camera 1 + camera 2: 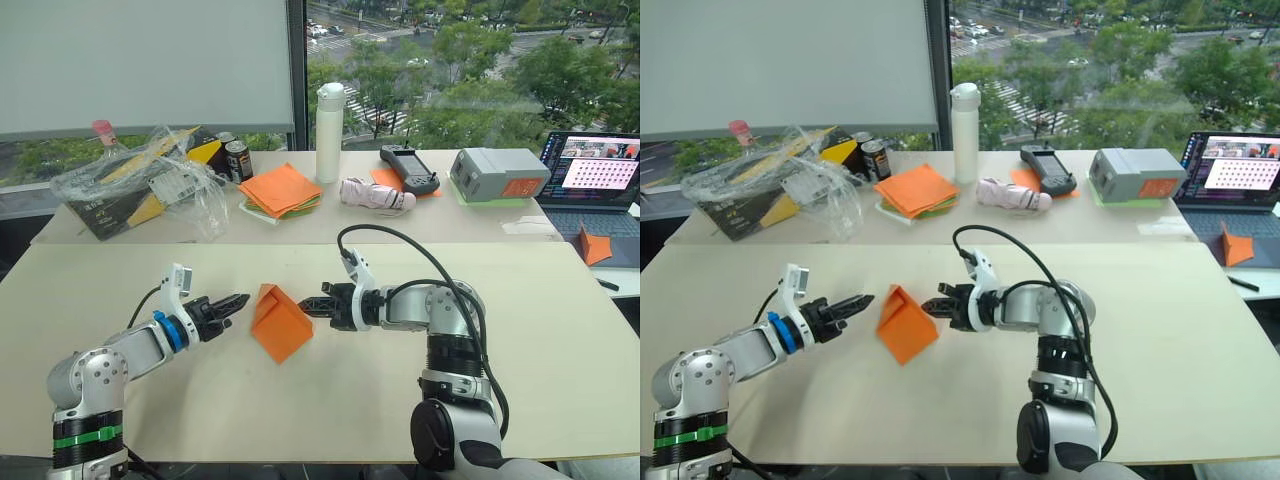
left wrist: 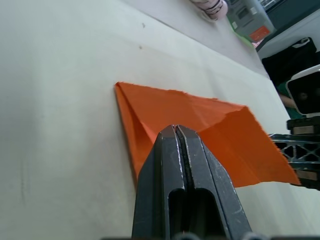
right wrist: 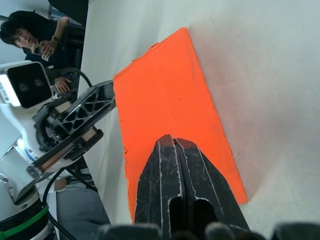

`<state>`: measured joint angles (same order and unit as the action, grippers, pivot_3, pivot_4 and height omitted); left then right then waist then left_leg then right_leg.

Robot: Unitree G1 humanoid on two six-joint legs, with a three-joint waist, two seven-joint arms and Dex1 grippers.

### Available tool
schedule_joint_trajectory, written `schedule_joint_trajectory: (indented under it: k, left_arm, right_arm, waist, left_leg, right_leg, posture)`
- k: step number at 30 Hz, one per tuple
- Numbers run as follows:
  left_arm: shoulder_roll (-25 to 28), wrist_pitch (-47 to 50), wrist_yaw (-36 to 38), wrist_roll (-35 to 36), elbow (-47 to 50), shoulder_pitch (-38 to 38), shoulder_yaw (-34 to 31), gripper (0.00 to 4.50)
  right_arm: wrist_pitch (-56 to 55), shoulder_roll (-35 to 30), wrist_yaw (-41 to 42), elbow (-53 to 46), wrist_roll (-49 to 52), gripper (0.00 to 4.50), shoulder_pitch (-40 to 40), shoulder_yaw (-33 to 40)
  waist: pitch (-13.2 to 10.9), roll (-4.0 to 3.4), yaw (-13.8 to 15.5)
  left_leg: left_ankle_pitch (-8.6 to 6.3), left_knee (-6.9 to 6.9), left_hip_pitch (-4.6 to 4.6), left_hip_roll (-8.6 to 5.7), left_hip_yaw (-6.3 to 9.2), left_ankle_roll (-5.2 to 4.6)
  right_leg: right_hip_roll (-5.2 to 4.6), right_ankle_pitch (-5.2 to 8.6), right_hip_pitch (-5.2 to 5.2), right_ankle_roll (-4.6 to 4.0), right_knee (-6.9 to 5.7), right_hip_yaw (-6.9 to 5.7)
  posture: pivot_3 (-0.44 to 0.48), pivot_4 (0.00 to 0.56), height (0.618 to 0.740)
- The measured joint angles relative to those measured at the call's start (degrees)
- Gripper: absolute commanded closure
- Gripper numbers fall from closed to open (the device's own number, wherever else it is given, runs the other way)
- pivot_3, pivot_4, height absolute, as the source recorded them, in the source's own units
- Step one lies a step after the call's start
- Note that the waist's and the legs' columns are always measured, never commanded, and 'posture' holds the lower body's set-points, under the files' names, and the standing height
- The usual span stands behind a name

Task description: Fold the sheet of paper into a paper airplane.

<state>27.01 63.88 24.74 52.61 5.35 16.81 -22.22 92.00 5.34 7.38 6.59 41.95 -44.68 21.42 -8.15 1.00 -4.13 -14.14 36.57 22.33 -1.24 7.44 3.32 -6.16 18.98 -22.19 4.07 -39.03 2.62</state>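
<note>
The orange sheet of paper (image 1: 280,325) lies folded on the near table, between my two grippers. It forms a creased wedge, with one flap standing up on its left side. My left gripper (image 1: 243,299) is shut and points at that raised flap from the left, its tip a short gap away. My right gripper (image 1: 305,306) is shut, and its tip sits at the paper's right edge. In the right wrist view its fingers (image 3: 172,145) lie over the orange surface (image 3: 165,95). The left wrist view shows the creased paper (image 2: 200,120) just beyond the shut fingers (image 2: 175,145).
On the far table are a stack of orange and green sheets (image 1: 280,190), a white bottle (image 1: 329,120), a bagged box (image 1: 140,185), cans (image 1: 238,160), a pink umbrella (image 1: 377,193), a controller (image 1: 408,168), a grey box (image 1: 498,173) and a laptop (image 1: 600,170). A small folded orange paper (image 1: 595,245) lies at the right. A person (image 3: 30,35) sits beyond.
</note>
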Motion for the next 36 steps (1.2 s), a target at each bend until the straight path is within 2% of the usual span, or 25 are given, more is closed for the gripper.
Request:
schedule_joint_trajectory:
  k: [22, 36]
  left_arm:
    - [-2.49, -3.1, 0.79, -6.7, -5.64, 3.55, 7.8, 4.5]
    - [-4.73, -4.16, 0.86, -9.87, -7.74, 5.96, 9.91, 4.5]
  right_arm:
    - [0.0, 0.01, -0.07, -1.49, 0.7, 4.47, 0.0, -0.09]
    - [0.0, 0.01, -0.13, -2.26, 2.19, 4.47, 0.02, -1.41]
  waist:
    - [0.0, 0.0, -0.02]
    - [0.0, 0.0, -0.08]
  left_leg:
    - [0.02, 0.04, 0.0, 0.0, 0.01, 0.04]
    - [0.13, 0.07, 0.01, 0.0, 0.0, 0.22]
  right_leg:
    - [0.0, 0.0, 0.0, 0.0, -0.07, 0.0]
    - [0.0, 0.0, 0.0, 0.0, -0.17, 0.0]
  posture:
    - [0.0, 0.15, 0.74]
    - [0.0, 0.15, 0.74]
